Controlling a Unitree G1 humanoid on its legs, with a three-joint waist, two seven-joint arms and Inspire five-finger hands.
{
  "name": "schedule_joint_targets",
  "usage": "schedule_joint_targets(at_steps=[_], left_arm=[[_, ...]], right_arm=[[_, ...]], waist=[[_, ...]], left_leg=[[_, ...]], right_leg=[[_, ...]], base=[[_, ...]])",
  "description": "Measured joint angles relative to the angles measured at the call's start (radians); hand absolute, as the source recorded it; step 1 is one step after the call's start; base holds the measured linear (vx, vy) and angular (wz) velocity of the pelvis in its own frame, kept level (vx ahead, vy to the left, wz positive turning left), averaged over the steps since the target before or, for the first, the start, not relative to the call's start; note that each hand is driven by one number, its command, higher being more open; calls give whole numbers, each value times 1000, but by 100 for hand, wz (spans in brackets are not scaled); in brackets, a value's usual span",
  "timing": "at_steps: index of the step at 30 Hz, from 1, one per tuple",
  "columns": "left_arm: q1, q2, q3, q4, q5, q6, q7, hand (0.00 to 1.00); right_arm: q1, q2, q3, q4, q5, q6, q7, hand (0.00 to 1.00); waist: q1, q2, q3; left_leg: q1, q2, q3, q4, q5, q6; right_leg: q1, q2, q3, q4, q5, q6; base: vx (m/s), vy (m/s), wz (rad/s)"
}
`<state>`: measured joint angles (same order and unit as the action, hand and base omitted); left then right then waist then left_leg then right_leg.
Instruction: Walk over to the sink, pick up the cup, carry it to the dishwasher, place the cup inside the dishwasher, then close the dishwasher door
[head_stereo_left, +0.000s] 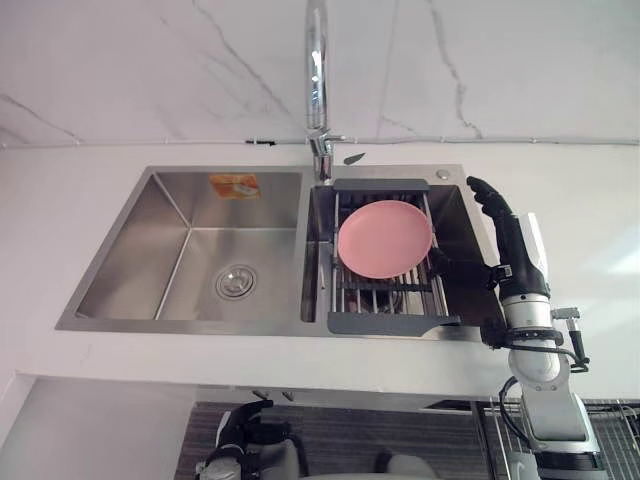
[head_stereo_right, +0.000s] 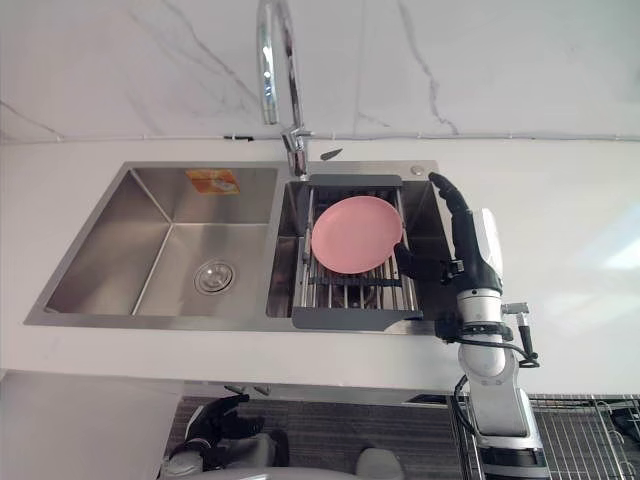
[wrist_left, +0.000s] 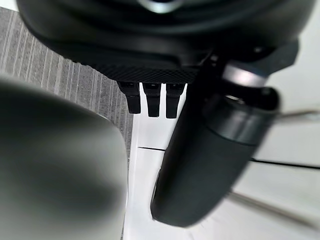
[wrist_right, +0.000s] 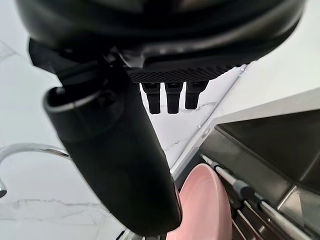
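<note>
Left eye view: we log a two-basin sink (head_stereo_left: 130, 255) set in a white counter (head_stereo_left: 60, 190).
Right hand (head_stereo_left: 510, 245): raised over the sink's edge, fingers straight and spread, holding nothing.
Thumb (head_stereo_left: 445, 264): reaches out sideways toward the rack; we cannot tell whether it touches.
Rack (head_stereo_left: 385, 323): just beside the right hand on its thumb side, spanning the nearer basin.
Plate (head_stereo_left: 385, 238): pink, lying in the rack, near the thumb tip.
Cup: we cannot tell where it is; neither hand has it.
Faucet (head_stereo_left: 317, 80): beyond the plate from the right hand, behind the wall between the basins.
Drain (head_stereo_left: 236, 281): in the far basin, well apart from the right hand.
Left hand (head_stereo_left: 245, 425): low, below the counter's front edge, fingers relaxed, holding nothing.
</note>
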<state>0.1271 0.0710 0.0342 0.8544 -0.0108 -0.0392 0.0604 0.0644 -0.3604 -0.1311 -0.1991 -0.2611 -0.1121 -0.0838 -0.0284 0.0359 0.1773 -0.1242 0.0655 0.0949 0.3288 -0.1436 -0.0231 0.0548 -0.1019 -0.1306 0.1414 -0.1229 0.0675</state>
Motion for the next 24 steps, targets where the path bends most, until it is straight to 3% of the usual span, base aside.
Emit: schedule_joint_targets(at_steps=[5, 11, 12, 17, 24], left_arm=[[-5, 1, 1, 14, 11, 9, 1, 90], [2, 12, 4, 22, 14, 6, 6, 90], [22, 23, -1, 26, 50, -24, 5, 90], [22, 23, -1, 26, 50, -24, 5, 90], [26, 18, -1, 26, 51, -17, 9, 90]], right_arm=[[15, -43, 4, 9, -16, -1, 34, 90], [41, -81, 4, 73, -26, -1, 42, 90], [67, -109, 32, 99, -78, -1, 65, 90], [67, -107, 33, 102, -78, -1, 65, 90], [87, 65, 9, 118, -106, 38, 13, 90]], waist=[[-9, -1, -1], [-19, -1, -4], [-18, -39, -55], [-18, -39, -55], [-18, -43, -60]], left_leg=[[39, -15, 17, -67, 29, 7], [82, -14, 36, -150, 79, -3], [154, -40, 30, -319, 183, 3], [162, -41, 29, -322, 184, 3], [220, -48, 14, -384, 213, 4]], right_leg=[[12, -11, 28, -28, 15, 23], [11, 0, 49, -32, 29, 14], [27, -6, 54, -99, 64, 17], [35, -6, 51, -100, 64, 17], [81, -12, 24, -112, 64, 20]], base=[[-2, 31, -7], [-41, -40, -11], [0, 0, 0], [0, 0, 1], [-6, -11, 7]])
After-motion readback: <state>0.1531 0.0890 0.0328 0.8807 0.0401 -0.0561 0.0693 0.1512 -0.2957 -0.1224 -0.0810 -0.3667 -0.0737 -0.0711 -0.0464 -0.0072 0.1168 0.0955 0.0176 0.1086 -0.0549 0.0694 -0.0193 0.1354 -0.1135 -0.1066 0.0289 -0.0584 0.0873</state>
